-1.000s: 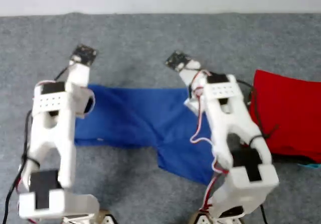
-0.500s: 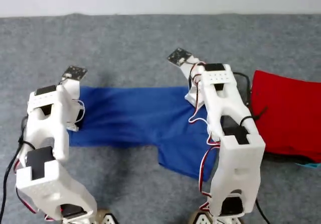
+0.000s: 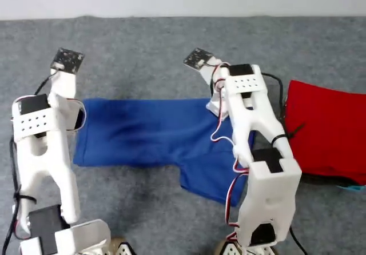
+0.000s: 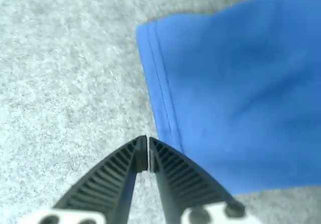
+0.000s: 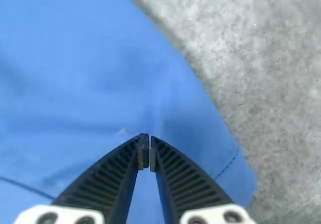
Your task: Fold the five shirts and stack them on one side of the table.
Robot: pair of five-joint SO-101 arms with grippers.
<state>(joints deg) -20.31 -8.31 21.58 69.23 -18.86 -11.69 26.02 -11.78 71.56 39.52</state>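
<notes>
A blue shirt lies flat across the middle of the grey table, one part reaching toward the front edge. In the left wrist view my left gripper is shut with nothing in it, over bare grey surface just off the stitched hem of the blue shirt. My right gripper is also shut, its tips directly over the blue shirt near that shirt's right edge. In the high view the left arm stands at the shirt's left end and the right arm covers its right end.
A folded red shirt lies at the right side of the table, with a sliver of light blue cloth showing under its front edge. The grey table is bare behind the blue shirt.
The left arm has swung leftward off the shirt's left end and now stands beside it. The right arm shifted slightly back and left. The blue shirt lies much as before.
</notes>
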